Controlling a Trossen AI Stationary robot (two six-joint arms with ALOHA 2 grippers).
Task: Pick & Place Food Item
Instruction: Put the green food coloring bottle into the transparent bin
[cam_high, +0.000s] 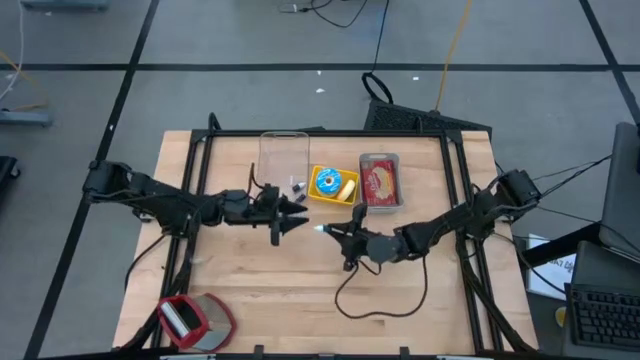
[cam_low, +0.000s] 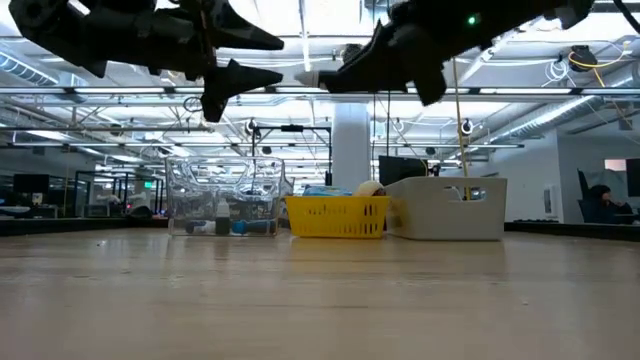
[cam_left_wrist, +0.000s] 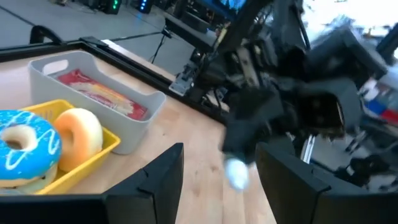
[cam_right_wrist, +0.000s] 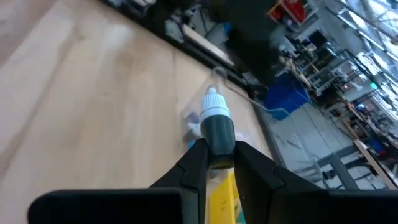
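Above the wooden table (cam_high: 260, 290), the right gripper (cam_high: 330, 232) is seen closed tightly on a small white-capped bottle (cam_high: 320, 230), which is held clear of the surface just in front of the yellow basket (cam_high: 352, 194). In the right wrist view, the bottle (cam_right_wrist: 217, 124) is pinched between the two dark fingers (cam_right_wrist: 193, 165), its white cap pointing out beyond the gripper (cam_right_wrist: 217, 152).

Facing it from the other side, the left gripper (cam_high: 295, 215) is held near the bottle with its fingers spread apart and nothing between them. The same gap is shown in the left wrist view, where the left gripper (cam_left_wrist: 221, 152) is aimed at the oncoming right arm and the bottle's pale tip (cam_left_wrist: 236, 173). From table height, both grippers (cam_low: 265, 58) (cam_low: 325, 78) are seen raised well above the boards.

Along the far edge, three containers are lined up side by side. A clear container (cam_high: 283, 155) is set on the left, with a few small items lying in it. The yellow basket (cam_left_wrist: 93, 158) in the middle is filled with a blue-iced donut (cam_left_wrist: 22, 140) and a plain donut (cam_left_wrist: 79, 137). A grey bin (cam_high: 380, 156) on the right is loaded with a red packet (cam_high: 381, 182). A red and grey object (cam_high: 190, 318) is left at the table's near left corner.
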